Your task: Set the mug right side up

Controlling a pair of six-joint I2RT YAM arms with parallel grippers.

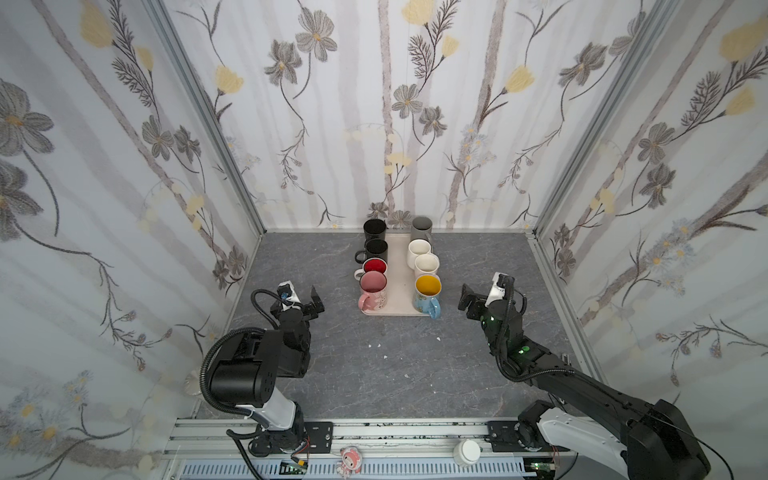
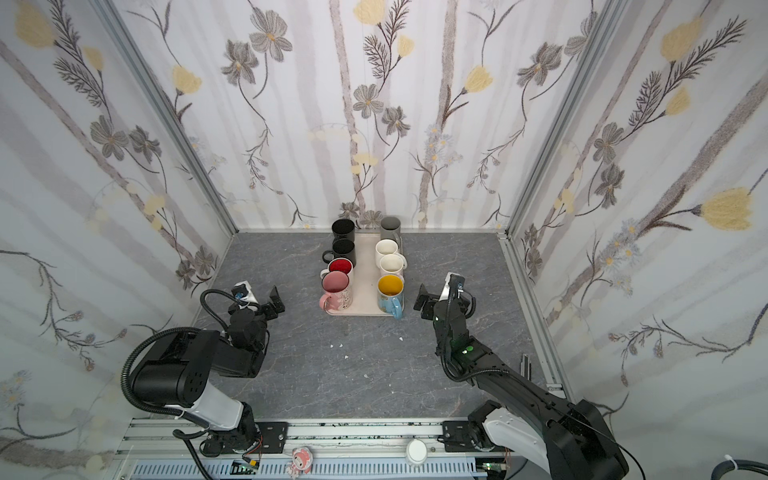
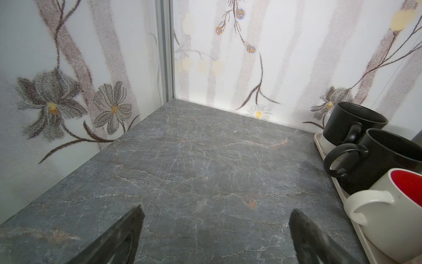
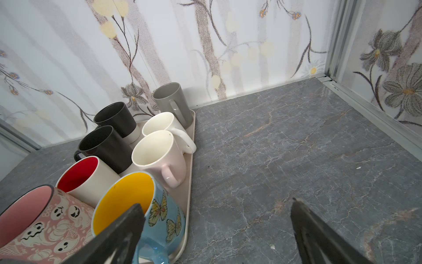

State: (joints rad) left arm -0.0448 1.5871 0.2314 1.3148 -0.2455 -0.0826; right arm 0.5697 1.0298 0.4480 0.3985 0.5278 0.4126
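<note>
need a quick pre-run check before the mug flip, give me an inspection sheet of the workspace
surface: grey marble tabletop, no spills seen
job's things: eight mugs in two rows on a tray; seven show open mouths; gray mug at the back, cannot tell which way up
clutter: white specks on the tabletop
grippers: left gripper and right gripper both open and empty, one on each side of the tray
cables: black hose looped by the left arm
surroundings: floral walls; rail at the front
</note>
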